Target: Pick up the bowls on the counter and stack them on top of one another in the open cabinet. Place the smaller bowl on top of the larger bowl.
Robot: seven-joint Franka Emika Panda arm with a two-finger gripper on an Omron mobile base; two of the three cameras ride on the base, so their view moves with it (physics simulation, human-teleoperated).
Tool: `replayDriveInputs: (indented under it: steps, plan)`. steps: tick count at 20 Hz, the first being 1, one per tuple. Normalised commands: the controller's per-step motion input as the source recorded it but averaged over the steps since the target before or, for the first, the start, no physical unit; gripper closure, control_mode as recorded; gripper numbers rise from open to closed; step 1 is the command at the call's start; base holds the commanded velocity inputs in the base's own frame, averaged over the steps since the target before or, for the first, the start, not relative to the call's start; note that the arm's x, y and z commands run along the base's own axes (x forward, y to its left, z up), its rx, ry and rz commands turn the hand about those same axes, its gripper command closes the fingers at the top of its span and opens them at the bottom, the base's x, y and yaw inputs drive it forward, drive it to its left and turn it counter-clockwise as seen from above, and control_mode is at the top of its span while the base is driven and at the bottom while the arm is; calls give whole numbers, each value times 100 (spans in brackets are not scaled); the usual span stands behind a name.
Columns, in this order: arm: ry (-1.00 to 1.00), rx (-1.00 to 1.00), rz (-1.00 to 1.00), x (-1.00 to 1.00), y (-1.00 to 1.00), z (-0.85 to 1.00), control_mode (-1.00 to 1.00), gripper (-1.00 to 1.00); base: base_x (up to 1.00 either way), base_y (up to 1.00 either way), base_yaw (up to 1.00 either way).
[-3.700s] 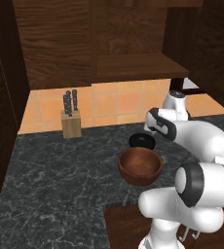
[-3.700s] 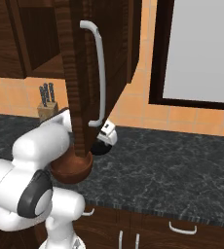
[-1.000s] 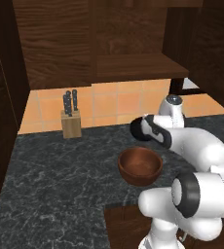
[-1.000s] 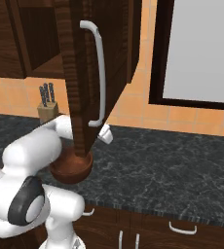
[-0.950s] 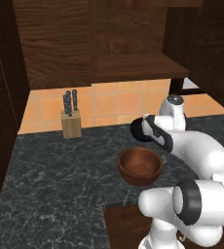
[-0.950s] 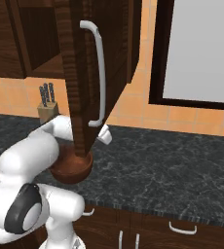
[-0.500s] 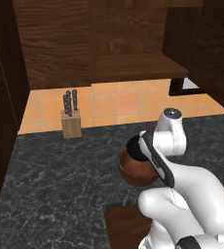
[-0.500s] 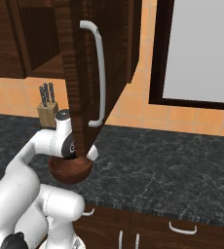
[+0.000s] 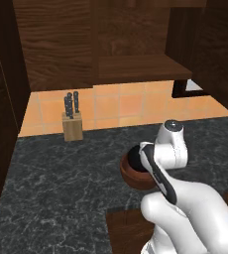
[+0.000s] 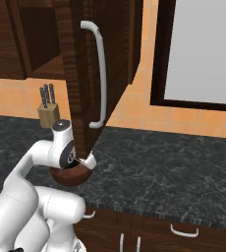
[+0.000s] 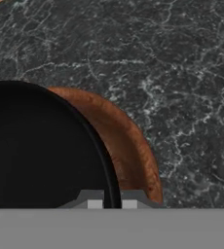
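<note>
A: Position of the bowls?

B: The wooden bowl (image 9: 136,178) sits upright on the marbled counter (image 9: 56,188), in front of the robot's forearm. In the hand view the black bowl (image 11: 41,151) overlaps the wooden bowl's rim, and brown wood shows as a crescent along its right side. Whether the black bowl rests inside the wooden one or hangs just above it, I cannot tell.

A: Claw state?

B: In the hand view, the claw (image 11: 112,198) has one fingertip either side of the black bowl's rim, pinched onto it, so it is grasping the black bowl. In the left base view the black bowl shows as a dark disc at the wrist, right over the wooden bowl.

A: Cabinet?

B: The cabinet (image 9: 136,69) is open; its flat shelf board hangs above the tiled backsplash, well above both bowls. In the right base view the cabinet door (image 10: 98,64), with a pale bar handle (image 10: 99,74), stands open in front of the bowl.

A: Other items? Any legible text?

B: A knife block (image 9: 72,124) with dark handles stands at the back of the counter by the orange tiles. No writing is readable on any surface.
</note>
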Motion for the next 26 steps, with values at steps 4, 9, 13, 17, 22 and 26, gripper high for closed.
replayDriveInputs:
  steps: [4,9,13,17,22,26]
  plan:
    - [2,0,0,10,16,-3,-100,-100,0,0,0]
    - [1,1,0,-5,-3,13,-100,-100,0,0,0]
    - [13,5,0,-82,-46,9,-100,-100,0,0,0]
    - [6,0,1,-54,-11,-5,-100,-100,0,0,0]
    - [0,0,1,0,0,-25,-100,-100,0,0,0]
    - [0,0,0,24,19,-6,-100,-100,0,0,0]
